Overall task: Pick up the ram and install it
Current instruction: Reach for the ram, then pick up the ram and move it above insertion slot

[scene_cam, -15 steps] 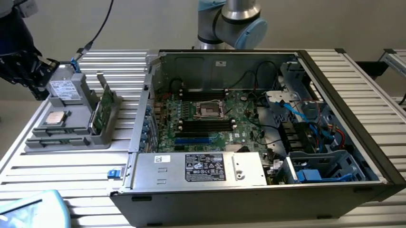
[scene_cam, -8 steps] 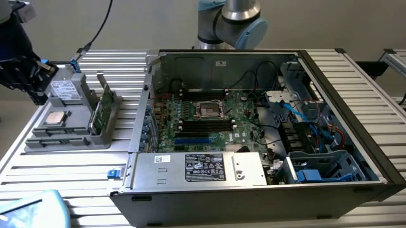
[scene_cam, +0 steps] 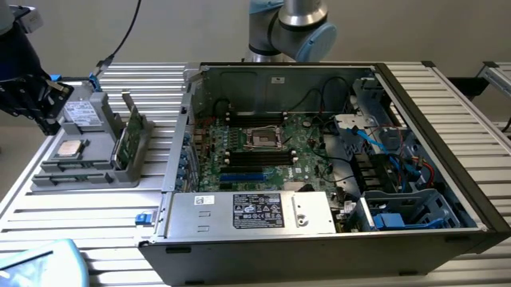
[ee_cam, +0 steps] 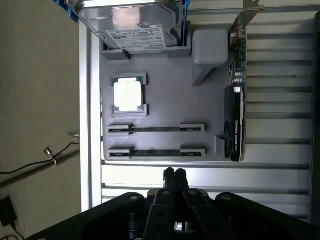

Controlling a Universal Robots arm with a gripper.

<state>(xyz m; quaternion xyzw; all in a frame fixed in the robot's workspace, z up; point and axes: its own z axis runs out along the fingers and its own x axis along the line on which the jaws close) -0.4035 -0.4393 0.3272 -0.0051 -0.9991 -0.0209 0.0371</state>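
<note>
In the exterior view, an open computer case point(scene_cam: 319, 161) sits on the slatted tabletop point(scene_cam: 88, 215). At the case's six o'clock, the power supply point(scene_cam: 312, 212) wears a white-and-black sticker point(scene_cam: 257, 210), with print too small to read. At nine o'clock from the case lies a grey tray point(scene_cam: 119, 178). It carries a hard drive point(scene_cam: 80, 112) with a pale, unreadable label, a processor point(scene_cam: 70, 148) and an upright green card point(scene_cam: 131, 140). The ram sticks point(scene_cam: 73, 165) stand on edge in the two slots at the tray's six o'clock end. The black end effector point(scene_cam: 49, 125) hangs over the tray's ten o'clock side.

In the wrist view, the hard drive's point(ee_cam: 130, 25) label shows lines of print and a barcode, none legible. The card's point(ee_cam: 235, 100) black shroud bears pale lettering, also illegible. The end effector's point(ee_cam: 174, 173) fingers are pressed together tip to tip, gripping nothing and touching nothing. Both ram sticks point(ee_cam: 156, 129) lie parallel in the tray point(ee_cam: 170, 85), between the processor point(ee_cam: 128, 95) and the tray edge nearest the fingertips.
</note>
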